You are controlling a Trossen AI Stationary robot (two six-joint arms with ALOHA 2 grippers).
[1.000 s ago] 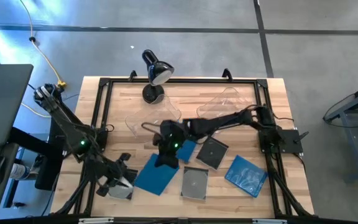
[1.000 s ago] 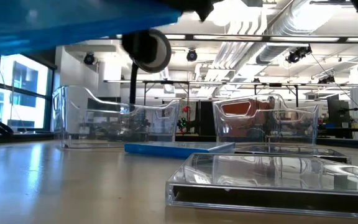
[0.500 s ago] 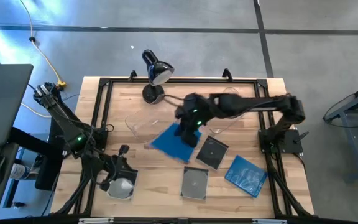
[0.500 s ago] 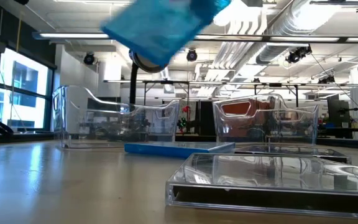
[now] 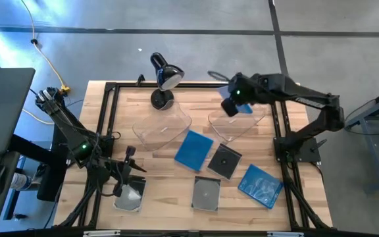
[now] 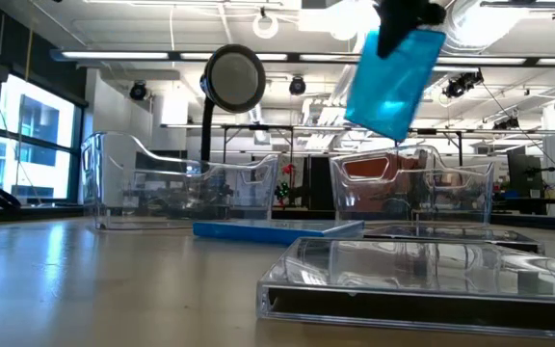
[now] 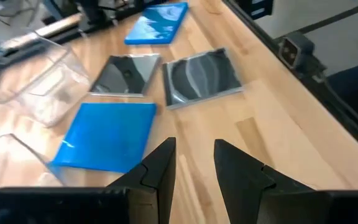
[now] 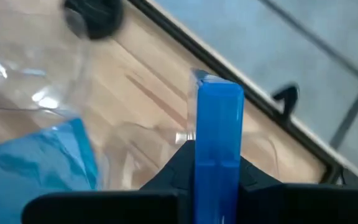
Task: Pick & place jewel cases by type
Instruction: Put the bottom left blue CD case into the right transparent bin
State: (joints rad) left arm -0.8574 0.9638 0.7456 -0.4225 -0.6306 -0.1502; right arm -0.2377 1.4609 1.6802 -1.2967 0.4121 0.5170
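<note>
Blue case [image 5: 242, 107] is hanging in your right gripper [image 5: 231, 105], fingers clamped on its edge, tilted steeply above the right clear bin [image 5: 237, 120]. Low view is showing it well off the table, over that bin's far side. Right wrist view is looking down past the case's spine into the bin, where no case is lying yet.

Progress, judging from how things are lying now:
- Right bin is holding nothing yet, with a first blue case about to go in. Looks like blue is going right.
- Left clear bin [image 5: 162, 126] is empty in the high view; the low view is just showing the background through its wall.
- Loose on the table: a blue case [image 5: 193, 150] just near of the bins, a dark case [image 5: 224, 161] beside it on its right, a clear-fronted case [image 5: 206, 194] at the near edge, and another blue case [image 5: 261, 185] near right.
- So roughly four are waiting to be sorted, plus the one you're carrying. I'd call it under halfway.

Left gripper [image 7: 191, 163] is idling at the near left corner, fingers parted with nothing between them, pointing across the loose cases. Something pale is lying under it in the high view; can't identify it.

Desk lamp [image 5: 163, 78] is standing at the far edge, left of the drop zone, so clearance is looking fine for the release.
</note>
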